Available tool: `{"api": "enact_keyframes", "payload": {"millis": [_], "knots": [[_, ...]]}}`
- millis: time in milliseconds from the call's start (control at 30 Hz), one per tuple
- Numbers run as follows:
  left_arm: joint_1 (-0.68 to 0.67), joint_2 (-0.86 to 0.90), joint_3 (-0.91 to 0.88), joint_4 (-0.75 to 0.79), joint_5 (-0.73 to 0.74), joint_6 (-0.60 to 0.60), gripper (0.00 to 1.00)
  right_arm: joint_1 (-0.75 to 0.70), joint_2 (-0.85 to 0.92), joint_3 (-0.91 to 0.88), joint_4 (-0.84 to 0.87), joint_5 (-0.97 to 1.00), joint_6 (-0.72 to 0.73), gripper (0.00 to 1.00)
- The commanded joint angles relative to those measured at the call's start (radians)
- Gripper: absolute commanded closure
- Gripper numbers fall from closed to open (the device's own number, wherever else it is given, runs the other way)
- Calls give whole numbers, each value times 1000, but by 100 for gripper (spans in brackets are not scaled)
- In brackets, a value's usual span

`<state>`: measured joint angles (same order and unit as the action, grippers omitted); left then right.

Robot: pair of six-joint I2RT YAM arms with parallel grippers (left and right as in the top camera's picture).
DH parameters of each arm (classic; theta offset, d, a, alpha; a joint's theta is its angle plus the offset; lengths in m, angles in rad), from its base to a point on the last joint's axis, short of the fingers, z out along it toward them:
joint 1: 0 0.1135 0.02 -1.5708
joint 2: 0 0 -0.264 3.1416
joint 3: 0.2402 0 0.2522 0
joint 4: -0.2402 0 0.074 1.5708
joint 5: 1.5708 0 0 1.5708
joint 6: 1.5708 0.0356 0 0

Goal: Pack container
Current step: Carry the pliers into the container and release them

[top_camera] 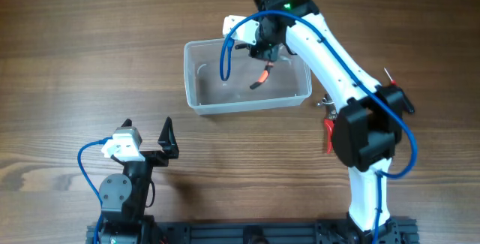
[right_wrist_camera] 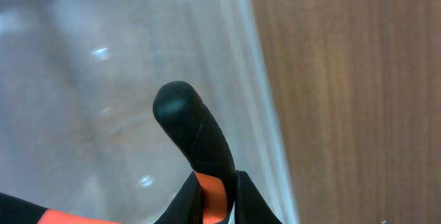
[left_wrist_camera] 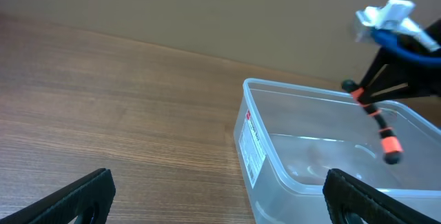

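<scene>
The clear plastic container (top_camera: 196, 79) stands at the middle back of the table. My right gripper (top_camera: 268, 52) is above its right half, shut on a hand tool (top_camera: 262, 76) with black and orange handles that hangs down into the tub. In the right wrist view the black handle tip (right_wrist_camera: 191, 127) points up from my shut jaws (right_wrist_camera: 217, 200), with the container wall (right_wrist_camera: 251, 72) behind it. My left gripper (top_camera: 148, 140) is open and empty, near the front left. In its view (left_wrist_camera: 220, 200) the container (left_wrist_camera: 275, 172) is ahead to the right, with the tool (left_wrist_camera: 380, 124) over it.
A red-handled tool (top_camera: 328, 133) lies on the table right of the container, partly hidden by my right arm. A white label (left_wrist_camera: 252, 145) is on the container's short side. Wooden tabletop (top_camera: 90, 56) lies left of the container.
</scene>
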<state>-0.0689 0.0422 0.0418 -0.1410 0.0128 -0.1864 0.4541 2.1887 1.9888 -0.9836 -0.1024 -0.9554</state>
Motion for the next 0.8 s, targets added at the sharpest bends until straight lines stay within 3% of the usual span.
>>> {"api": "enact_keyframes", "payload": {"millis": [0,67,100,133,200,467,533,633,700,767], "knots": [[6,-2,-4,-1,-3,-12,0,-8,10,14,34,28,70,96],[6,-2,-4,-1,-3,-12,0,-8,11,14,40,28,104,87],[6,-2,-4,-1,-3,-12,0,-8,10,14,42,28,136,73],[6,-2,-5,-1,-3,-12,0,-8,4,14,41,28,182,51],[6,-2,-5,-1,-3,-12,0,-8,-11,14,36,28,290,27],[6,-2,-5,-1,-3,-12,0,-83,-183,14,-39,28,646,36],[6,-2,-4,-1,-3,-12,0,-151,-257,14,-69,27,769,35],[6,-2,-4,-1,-3,-12,0,-262,-344,14,-118,-3,921,17],[6,-2,-4,-1,-3,-12,0,-343,-384,14,-161,-37,922,15],[6,-2,-4,-1,-3,-12,0,-426,-396,14,-193,-35,983,20]]}}
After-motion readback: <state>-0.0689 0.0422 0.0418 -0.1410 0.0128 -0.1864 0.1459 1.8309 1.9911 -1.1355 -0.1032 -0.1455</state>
